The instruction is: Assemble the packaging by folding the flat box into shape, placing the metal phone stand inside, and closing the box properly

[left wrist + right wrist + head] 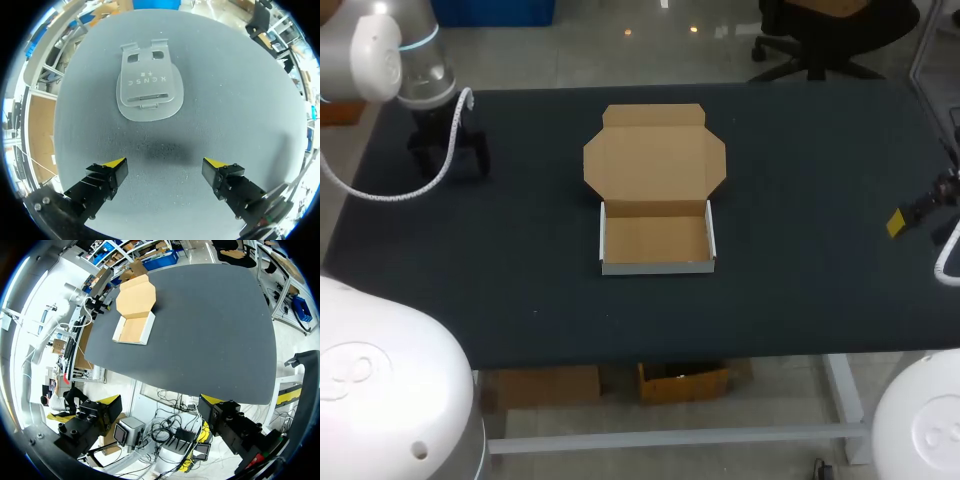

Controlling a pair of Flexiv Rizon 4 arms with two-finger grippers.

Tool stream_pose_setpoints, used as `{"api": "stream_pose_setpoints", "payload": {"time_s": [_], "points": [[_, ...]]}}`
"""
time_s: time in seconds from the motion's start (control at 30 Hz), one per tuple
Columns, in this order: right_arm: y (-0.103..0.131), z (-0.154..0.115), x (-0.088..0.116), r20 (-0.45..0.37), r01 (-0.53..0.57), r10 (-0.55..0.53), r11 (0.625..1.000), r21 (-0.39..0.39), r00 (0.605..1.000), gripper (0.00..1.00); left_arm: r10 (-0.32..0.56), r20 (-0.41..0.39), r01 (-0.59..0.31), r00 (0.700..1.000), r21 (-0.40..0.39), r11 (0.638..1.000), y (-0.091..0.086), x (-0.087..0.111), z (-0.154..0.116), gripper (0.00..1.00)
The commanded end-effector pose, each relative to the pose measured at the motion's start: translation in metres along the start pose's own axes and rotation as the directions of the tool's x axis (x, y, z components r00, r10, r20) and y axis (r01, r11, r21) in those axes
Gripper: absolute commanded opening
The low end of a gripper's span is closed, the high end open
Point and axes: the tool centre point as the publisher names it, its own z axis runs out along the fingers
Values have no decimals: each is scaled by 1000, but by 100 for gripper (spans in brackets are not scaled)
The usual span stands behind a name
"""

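1. One dark table [800,250] carries both of the task's things, and they sit well apart.
2. The box [655,238] sits mid-table. It is already folded into a shallow tray, with its lid lying open and flat behind and nothing inside it.
3. The metal stand [150,85] lies flat on the table at the far left corner, just ahead of the left gripper. The head view does not show it.
4. The left gripper [165,162] hovers above the table with its fingers spread wide and nothing between them. The right gripper [161,400] hangs off the table's right edge, also spread and empty.
5. Picking up the stand looks like the step in hand. I would centre the left gripper over it and lower until the tips meet the table. Because it is thin and flat, it could slip, so the fingers should close across its narrower width.
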Motion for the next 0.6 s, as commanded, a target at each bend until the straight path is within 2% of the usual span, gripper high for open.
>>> {"api": "stream_pose_setpoints", "payload": {"time_s": [0.03, 0.6], "points": [[0, -2, 1, -1, 0, 0, 1000, 3, 1000, 100, -4, 5, 4, 1000, -21, 1000, -10, 0, 4, 100], [0, -2, 1, -1, 0, 0, 1000, 3, 1000, 100, -29, 21, 29, 999, -24, 999, -18, -4, 5, 100]]}}
